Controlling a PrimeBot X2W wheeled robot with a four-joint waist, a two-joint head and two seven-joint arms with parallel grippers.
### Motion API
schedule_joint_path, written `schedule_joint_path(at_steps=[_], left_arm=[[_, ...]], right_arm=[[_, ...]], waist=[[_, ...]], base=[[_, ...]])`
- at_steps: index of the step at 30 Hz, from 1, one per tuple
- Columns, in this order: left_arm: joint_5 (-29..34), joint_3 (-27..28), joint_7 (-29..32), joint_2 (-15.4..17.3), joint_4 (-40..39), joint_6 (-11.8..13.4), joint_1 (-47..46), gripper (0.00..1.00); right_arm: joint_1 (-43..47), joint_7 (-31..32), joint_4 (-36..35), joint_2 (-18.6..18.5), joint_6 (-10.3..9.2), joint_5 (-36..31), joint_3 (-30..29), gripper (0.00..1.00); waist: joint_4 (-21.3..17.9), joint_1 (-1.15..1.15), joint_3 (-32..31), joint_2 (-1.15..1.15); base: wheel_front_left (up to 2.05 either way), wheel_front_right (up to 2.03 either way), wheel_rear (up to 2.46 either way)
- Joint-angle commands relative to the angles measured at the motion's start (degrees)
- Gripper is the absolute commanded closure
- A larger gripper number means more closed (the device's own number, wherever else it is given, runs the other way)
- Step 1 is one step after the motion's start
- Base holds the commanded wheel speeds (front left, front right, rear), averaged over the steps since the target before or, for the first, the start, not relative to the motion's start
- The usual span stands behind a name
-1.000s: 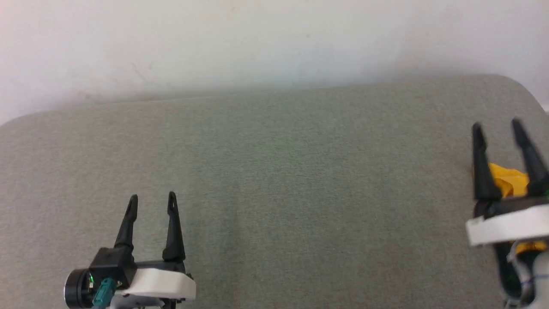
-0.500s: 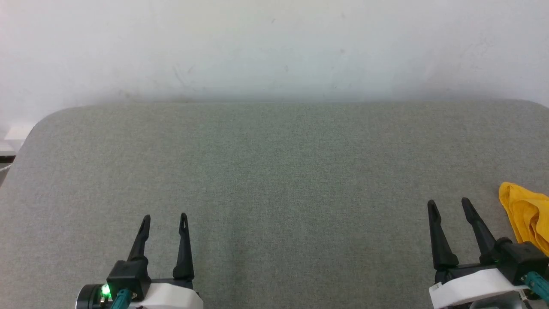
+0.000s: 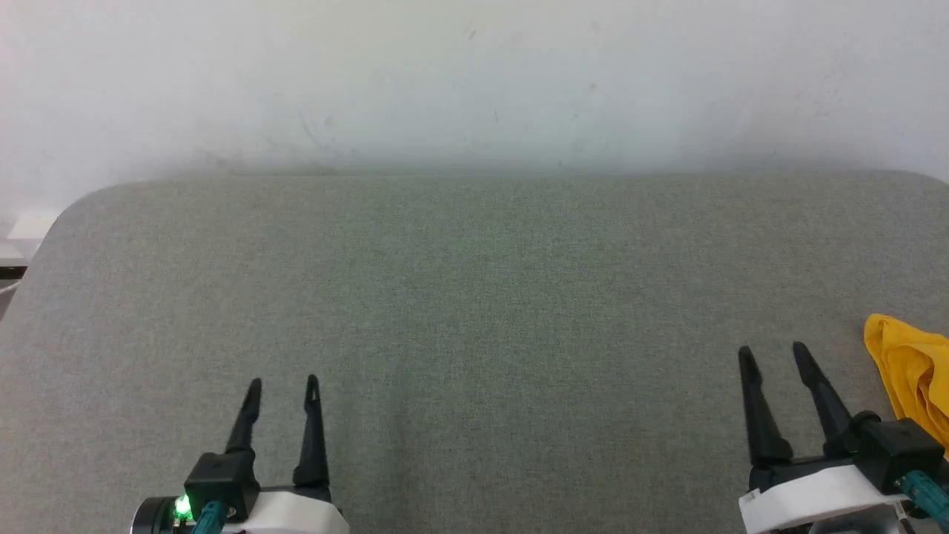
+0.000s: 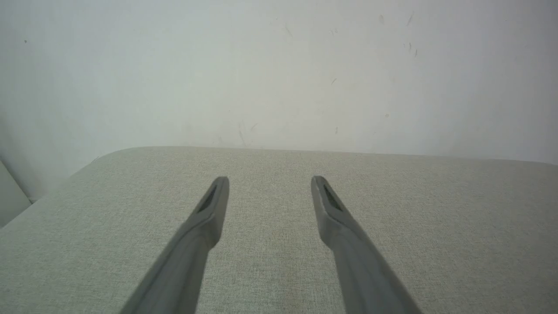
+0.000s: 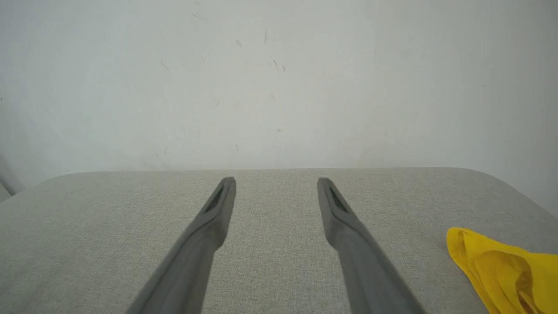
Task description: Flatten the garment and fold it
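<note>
A crumpled edge of the bright yellow garment [image 3: 913,371] lies on the grey fabric surface at the far right, running out of the head view; the right wrist view catches the garment [image 5: 501,266] at its lower right. My right gripper [image 3: 775,354] stands open just left of the cloth, apart from it, with nothing between its fingers. At the lower left my left gripper [image 3: 282,386] is open and empty too. In the wrist views the left gripper [image 4: 270,179] and the right gripper [image 5: 276,181] hover over bare grey fabric.
The grey padded surface [image 3: 474,297] has rounded far corners and meets a white wall [image 3: 474,74] at the back. Past its left edge a pale object [image 3: 18,237] shows.
The head camera has swung, shifting the whole picture. My right gripper has dropped from in front of the garment to the lower right, beside it. Both grippers stayed open.
</note>
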Motion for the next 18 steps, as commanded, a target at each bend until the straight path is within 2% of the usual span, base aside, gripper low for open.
schedule_joint_path(at_steps=[1,18], left_arm=[[0.0,-0.02,0.06,0.01,0.0,0.01,0.0,1.0],[0.6,0.16,1.79,-0.01,-0.54,-0.35,-0.58,1.0]], right_arm=[[0.0,0.02,0.0,-0.01,0.0,0.0,0.01,1.0],[-0.54,1.72,-0.39,0.02,-0.01,-1.02,0.24,1.0]], waist=[[0.0,0.0,0.0,0.0],[-0.23,0.0,-0.1,0.0]], base=[[0.0,0.0,0.0],[0.0,0.0,0.0]])
